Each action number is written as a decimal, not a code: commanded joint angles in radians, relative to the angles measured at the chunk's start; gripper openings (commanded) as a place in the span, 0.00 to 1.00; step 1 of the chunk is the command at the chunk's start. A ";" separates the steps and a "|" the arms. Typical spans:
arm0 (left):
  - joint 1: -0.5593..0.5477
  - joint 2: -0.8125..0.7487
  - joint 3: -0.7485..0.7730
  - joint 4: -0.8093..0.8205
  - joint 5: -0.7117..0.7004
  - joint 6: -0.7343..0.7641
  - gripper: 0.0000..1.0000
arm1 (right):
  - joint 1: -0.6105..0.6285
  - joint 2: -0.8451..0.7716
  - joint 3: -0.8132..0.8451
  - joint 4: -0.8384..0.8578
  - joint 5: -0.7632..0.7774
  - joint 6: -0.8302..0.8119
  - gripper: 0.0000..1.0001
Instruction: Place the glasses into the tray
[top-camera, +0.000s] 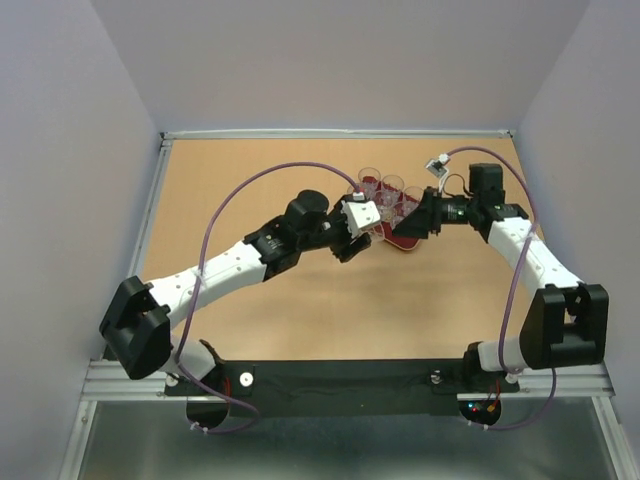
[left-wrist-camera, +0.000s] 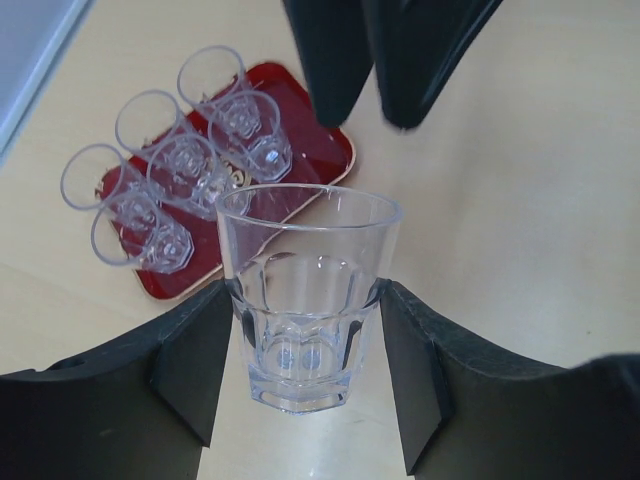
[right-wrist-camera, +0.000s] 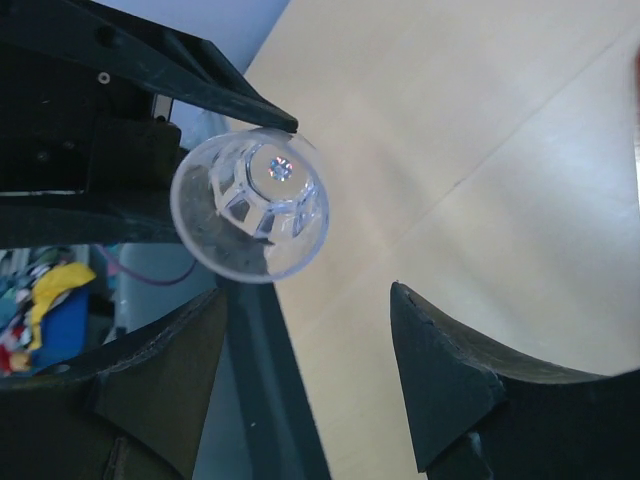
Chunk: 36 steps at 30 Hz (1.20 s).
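My left gripper (left-wrist-camera: 305, 330) is shut on a clear glass (left-wrist-camera: 305, 290), both fingers pressed against its sides, just to the near left of the dark red tray (left-wrist-camera: 312, 140). Several clear glasses (left-wrist-camera: 190, 170) stand close together in the tray. In the top view the left gripper (top-camera: 352, 245) sits at the tray's (top-camera: 405, 241) left edge and my right gripper (top-camera: 412, 228) at its right side. The right gripper (right-wrist-camera: 310, 370) is open and empty. The held glass (right-wrist-camera: 250, 205) shows mouth-on in the right wrist view.
The right gripper's dark fingers (left-wrist-camera: 340, 60) hang just beyond the tray in the left wrist view. Tan tabletop (top-camera: 260, 170) surrounds the tray, with grey walls (top-camera: 80, 150) on three sides. The purple cables (top-camera: 260, 180) arc above both arms.
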 joint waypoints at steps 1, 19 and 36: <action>-0.043 -0.066 -0.001 0.079 -0.035 -0.018 0.31 | 0.071 0.025 0.057 -0.002 -0.039 0.090 0.72; -0.092 -0.078 0.004 0.110 -0.078 -0.030 0.31 | 0.154 0.060 0.090 0.000 -0.045 0.167 0.30; -0.087 -0.248 -0.139 0.155 -0.194 -0.032 0.99 | 0.130 -0.052 0.056 -0.009 0.253 0.027 0.00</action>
